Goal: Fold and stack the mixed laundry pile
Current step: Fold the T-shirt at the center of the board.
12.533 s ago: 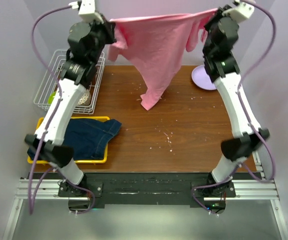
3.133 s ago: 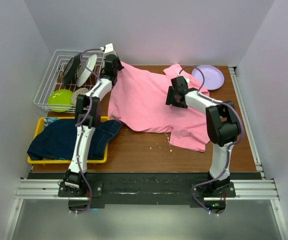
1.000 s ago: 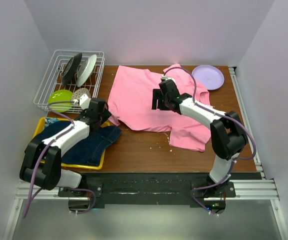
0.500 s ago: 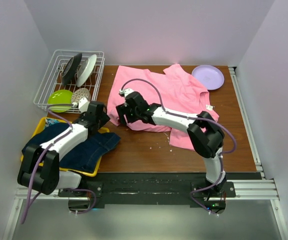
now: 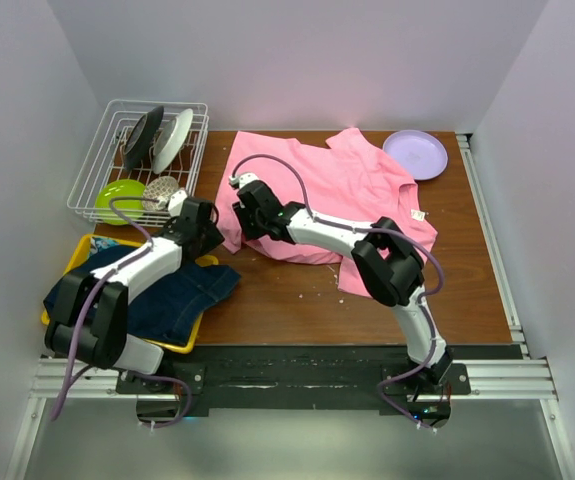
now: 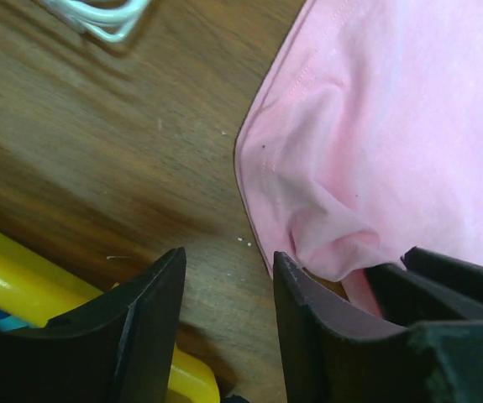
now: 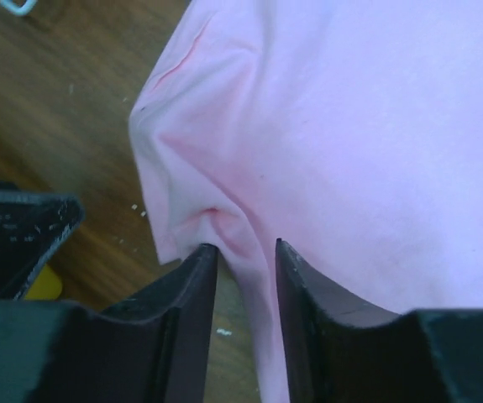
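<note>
Top view, centre-left of frame: pink T-shirt [image 5: 347, 185] spread on table [image 5: 297, 300], its lower-left corner bunched. Right gripper [image 5: 245, 207] on that corner; left gripper [image 5: 200, 232] just beside it, to lower left. Denim jacket [image 5: 167, 290] lies in yellow tray [image 5: 182, 343], lower left.

Left wrist view: jaws moderately apart, bare wood between them, shirt edge against finger at frame right.

Right wrist view: jaws narrow, closing on puckered fold of shirt corner.

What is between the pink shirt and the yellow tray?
The left gripper hovers there over bare wooden tabletop; the top view shows it.
</note>
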